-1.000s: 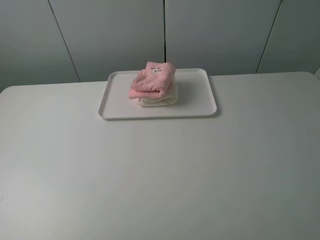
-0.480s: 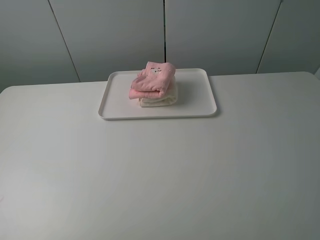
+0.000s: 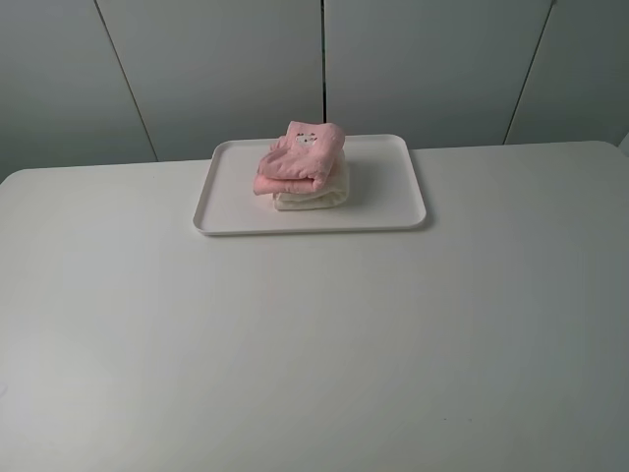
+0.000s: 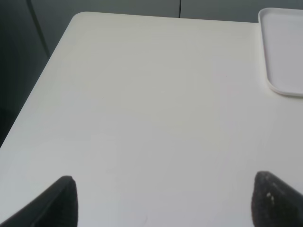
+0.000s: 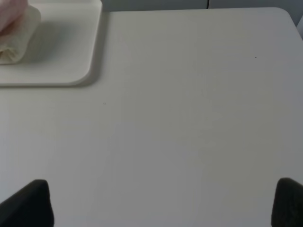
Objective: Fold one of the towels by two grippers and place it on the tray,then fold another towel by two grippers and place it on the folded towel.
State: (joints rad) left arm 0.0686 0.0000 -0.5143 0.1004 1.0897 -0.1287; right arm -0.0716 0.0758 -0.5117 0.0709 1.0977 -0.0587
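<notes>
The white tray [image 3: 388,197] lies at the back middle of the table. On it rests the folded cream-white towel [image 3: 313,197], and the folded pink towel [image 3: 300,159] with its cartoon patch lies on top of that. Neither arm shows in the exterior high view. In the left wrist view my left gripper [image 4: 163,201] is open over bare table, with the tray's edge [image 4: 281,52] off to one side. My right gripper [image 5: 163,203] is open too, over bare table, with the tray's corner [image 5: 61,61] and the cream-white towel's rolled end [image 5: 16,40] in sight. Nothing is held.
The white table [image 3: 314,344] stretches wide around the tray. Grey wall panels [image 3: 216,69] stand behind its far edge. The table's left edge and rounded corner [image 4: 78,19] show in the left wrist view.
</notes>
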